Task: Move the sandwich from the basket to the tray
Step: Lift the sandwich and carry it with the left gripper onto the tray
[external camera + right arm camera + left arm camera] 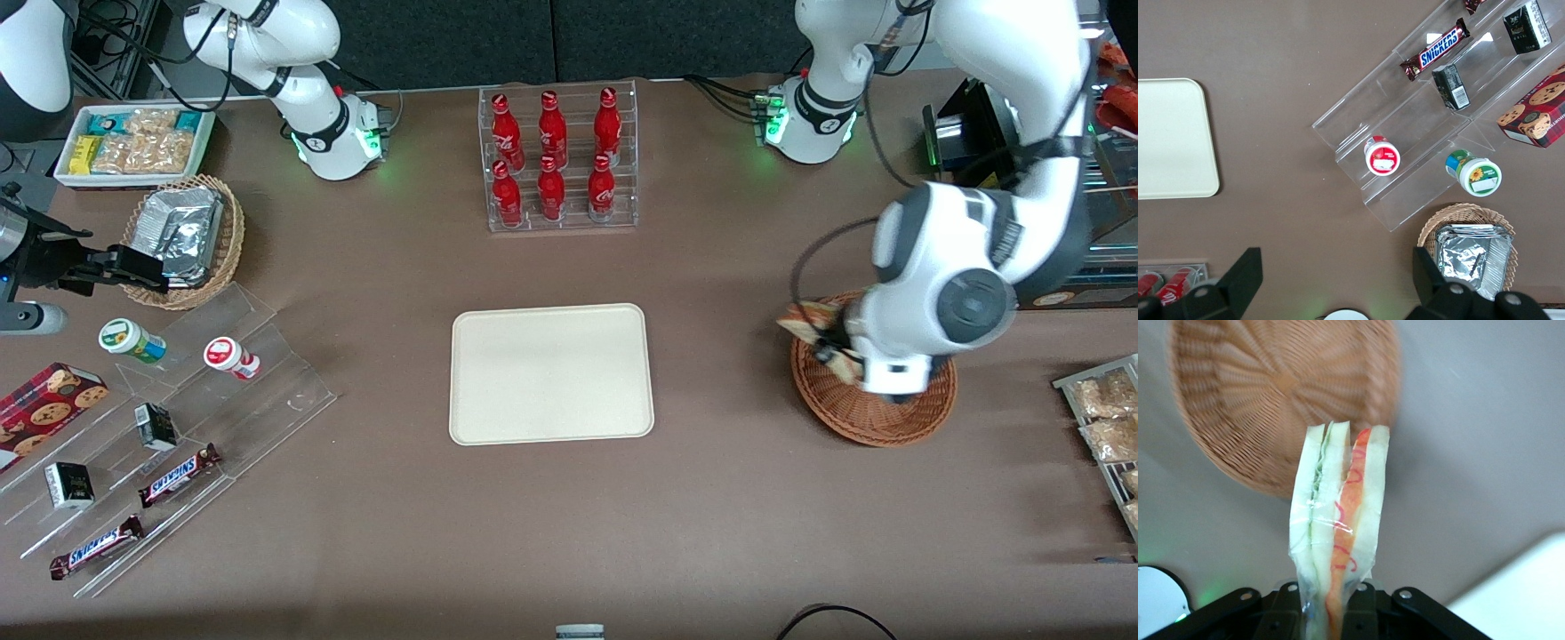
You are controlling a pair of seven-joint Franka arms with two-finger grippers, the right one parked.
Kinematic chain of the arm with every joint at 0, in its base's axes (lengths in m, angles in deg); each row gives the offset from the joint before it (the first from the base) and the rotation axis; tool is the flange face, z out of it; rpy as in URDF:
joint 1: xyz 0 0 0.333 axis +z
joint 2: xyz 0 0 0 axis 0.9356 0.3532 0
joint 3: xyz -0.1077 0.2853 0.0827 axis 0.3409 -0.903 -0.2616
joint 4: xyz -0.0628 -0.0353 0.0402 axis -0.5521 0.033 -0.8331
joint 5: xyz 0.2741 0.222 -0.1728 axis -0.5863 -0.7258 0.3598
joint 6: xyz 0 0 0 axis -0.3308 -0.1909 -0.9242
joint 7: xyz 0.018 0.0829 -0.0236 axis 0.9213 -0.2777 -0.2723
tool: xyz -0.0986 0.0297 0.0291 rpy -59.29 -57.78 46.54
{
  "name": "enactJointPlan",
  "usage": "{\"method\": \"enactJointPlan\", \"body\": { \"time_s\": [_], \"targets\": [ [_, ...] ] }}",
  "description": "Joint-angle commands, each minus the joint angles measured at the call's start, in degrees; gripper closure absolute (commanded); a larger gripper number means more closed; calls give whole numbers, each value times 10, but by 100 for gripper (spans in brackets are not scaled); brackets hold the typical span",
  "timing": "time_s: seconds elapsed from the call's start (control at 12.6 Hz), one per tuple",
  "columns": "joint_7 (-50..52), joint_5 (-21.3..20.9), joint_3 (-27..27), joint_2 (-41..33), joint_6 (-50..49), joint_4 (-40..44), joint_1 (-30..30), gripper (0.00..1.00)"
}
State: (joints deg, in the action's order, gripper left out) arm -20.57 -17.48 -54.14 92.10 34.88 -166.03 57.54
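Observation:
My left gripper (pixel 1330 600) is shut on the sandwich (pixel 1338 513), a wrapped wedge of white bread with green and red-orange filling. It holds the sandwich in the air above the shallow reddish-brown basket (pixel 1278 393). In the front view the sandwich (pixel 811 322) shows at the basket's (pixel 876 418) rim on the tray's side, with the gripper (pixel 831 347) mostly hidden by the arm. The cream-white tray (pixel 551 373) lies flat at the table's middle; a corner of it shows in the left wrist view (pixel 1521 600) and it also shows in the right wrist view (pixel 1171 140).
A rack of red bottles (pixel 558 160) stands farther from the front camera than the tray. Toward the parked arm's end are a tan basket with foil packets (pixel 184 238), a clear stepped stand with snacks (pixel 169 444) and a white bin (pixel 133 142). Packets (pixel 1102 418) lie toward the working arm's end.

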Motion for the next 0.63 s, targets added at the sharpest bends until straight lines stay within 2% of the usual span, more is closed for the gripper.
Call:
{"method": "enactJointPlan", "body": {
  "time_s": [0.0, 0.32, 0.55],
  "targets": [
    [9, 15, 7, 21, -10, 45, -75, 100],
    [52, 11, 7, 92, 23, 123, -196, 100],
    [38, 12, 8, 137, 52, 185, -240, 100]
  ]
}}
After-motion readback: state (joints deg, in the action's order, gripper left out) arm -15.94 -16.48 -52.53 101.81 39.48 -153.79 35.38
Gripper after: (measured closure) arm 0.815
